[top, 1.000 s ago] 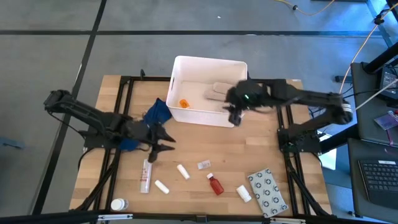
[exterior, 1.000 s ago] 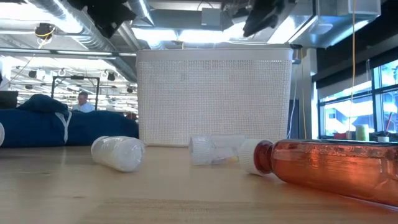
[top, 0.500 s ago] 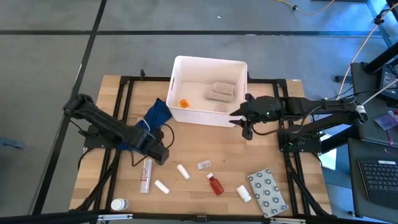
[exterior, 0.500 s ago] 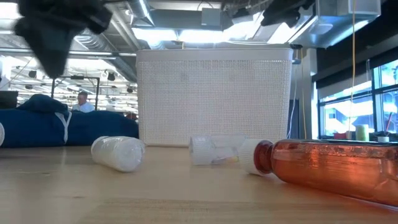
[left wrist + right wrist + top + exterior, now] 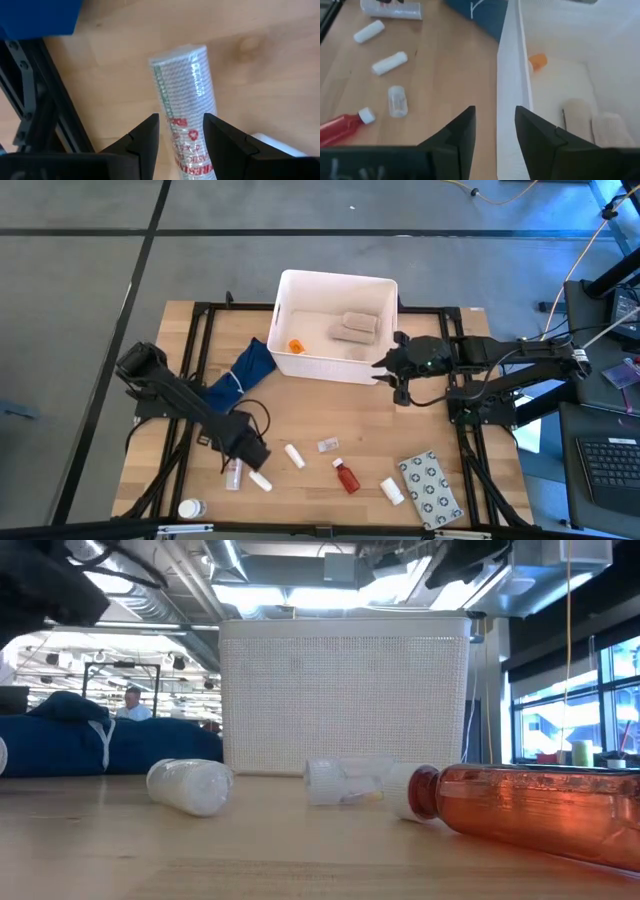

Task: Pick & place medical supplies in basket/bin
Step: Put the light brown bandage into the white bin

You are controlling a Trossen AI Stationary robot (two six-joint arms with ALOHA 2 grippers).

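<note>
High view: the white bin (image 5: 334, 328) sits at upper centre of the wooden counter (image 5: 330, 420). Inside it lie an orange-capped item (image 5: 295, 346) at its left and beige rolls (image 5: 354, 327) at its right. A blue cloth (image 5: 246, 367) lies against the bin's left corner. The left gripper (image 5: 245, 452) is low at lower left, over a wrapped tube (image 5: 233, 473). To its right, along the lower part of the frame, lie a short white roll (image 5: 261, 479), a second white roll (image 5: 294, 455), a clear vial (image 5: 328, 445), a red bottle (image 5: 346, 476), another white roll (image 5: 392, 491) and a grey ring-patterned packet (image 5: 430, 485). A white-capped bottle (image 5: 190, 507) stands at the bottom left edge. The right gripper (image 5: 396, 372) hangs at centre right, just beside the bin's right front corner, holding nothing.

Low view: the bin fills the centre. In front of it lie a white roll at left, the clear vial at centre and the red bottle at lower right. The blue cloth spreads across the left edge. A dark arm part shows at upper left, another at upper right.

Left wrist view: the jaws stand open, one on each side of the wrapped tube, which has red print; whether they touch it I cannot tell. The blue cloth shows at upper left.

Right wrist view: the jaws stand open and empty above the bin wall. The orange-capped item and beige rolls lie inside at right; white rolls, the vial and the red bottle lie on the counter at left.
</note>
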